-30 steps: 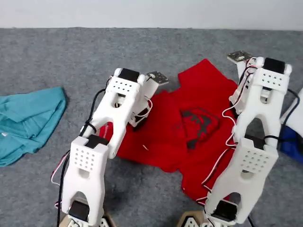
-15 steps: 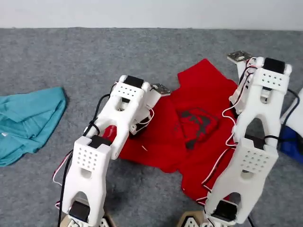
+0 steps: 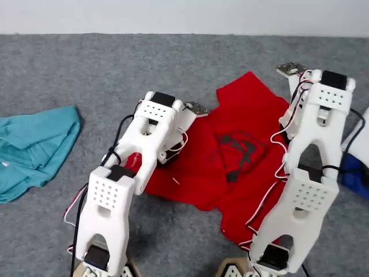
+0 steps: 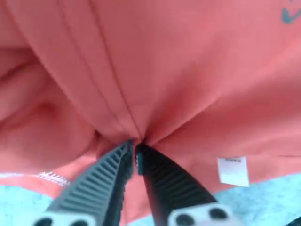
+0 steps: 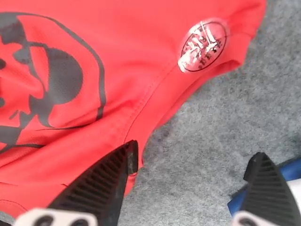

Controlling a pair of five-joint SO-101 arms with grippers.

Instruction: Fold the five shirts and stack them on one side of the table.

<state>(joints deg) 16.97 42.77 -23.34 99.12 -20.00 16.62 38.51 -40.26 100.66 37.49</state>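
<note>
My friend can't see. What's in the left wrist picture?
The black ribbed left gripper is pinched shut on a fold of the red fabric shirt, creasing it. A small white tag sits nearby.

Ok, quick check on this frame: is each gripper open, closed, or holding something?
Left gripper: closed, pinching a fold of the red shirt.
Right gripper: open, holding nothing, over the shirt's edge.

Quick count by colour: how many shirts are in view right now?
Red shirt: 1, pinched by the left gripper
Teal shirt: 1
Blue cloth, mostly cut off at the picture's edge: 1
White cloth, by the blue one: 1
Total: 4
</note>
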